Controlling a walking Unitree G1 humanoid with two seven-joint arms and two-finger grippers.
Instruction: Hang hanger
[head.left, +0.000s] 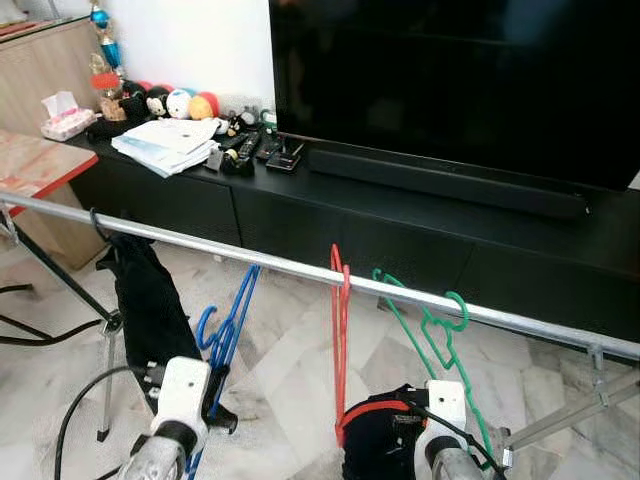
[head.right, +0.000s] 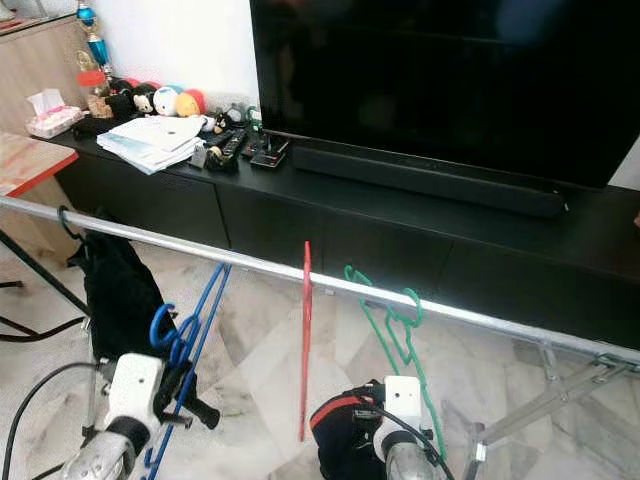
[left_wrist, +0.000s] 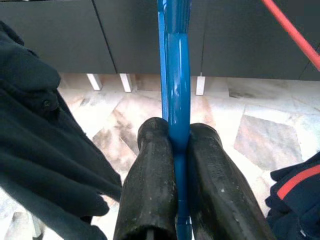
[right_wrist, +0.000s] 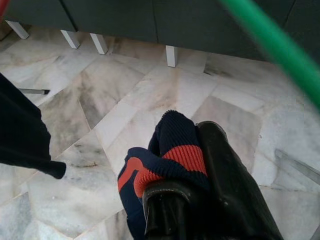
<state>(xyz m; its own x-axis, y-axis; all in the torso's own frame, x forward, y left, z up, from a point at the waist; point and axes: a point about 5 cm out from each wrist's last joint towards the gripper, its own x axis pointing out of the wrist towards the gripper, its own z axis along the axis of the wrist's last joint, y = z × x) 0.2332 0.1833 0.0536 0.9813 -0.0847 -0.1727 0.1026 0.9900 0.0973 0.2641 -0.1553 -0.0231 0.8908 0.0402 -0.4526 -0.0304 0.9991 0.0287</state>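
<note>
A silver rail (head.left: 290, 268) crosses the scene from left to lower right. A black garment (head.left: 148, 300) hangs on it at the left, with a red hanger (head.left: 340, 340) and a green hanger (head.left: 432, 330) further right. My left gripper (left_wrist: 179, 145) is shut on a blue hanger (head.left: 236, 312) below the rail. Its hook (head.left: 205, 328) hangs free under the rail while its upper end reaches up to the rail. My right gripper (right_wrist: 187, 155), low beneath the red and green hangers, is shut on a navy garment with red bands (head.left: 372, 432).
A black TV cabinet (head.left: 420, 230) with a large TV (head.left: 450, 80) stands right behind the rail, holding papers (head.left: 168, 143), remotes and plush toys. A red-edged table (head.left: 35, 168) is at the left. Rack legs (head.left: 560, 415) stand on the marble floor.
</note>
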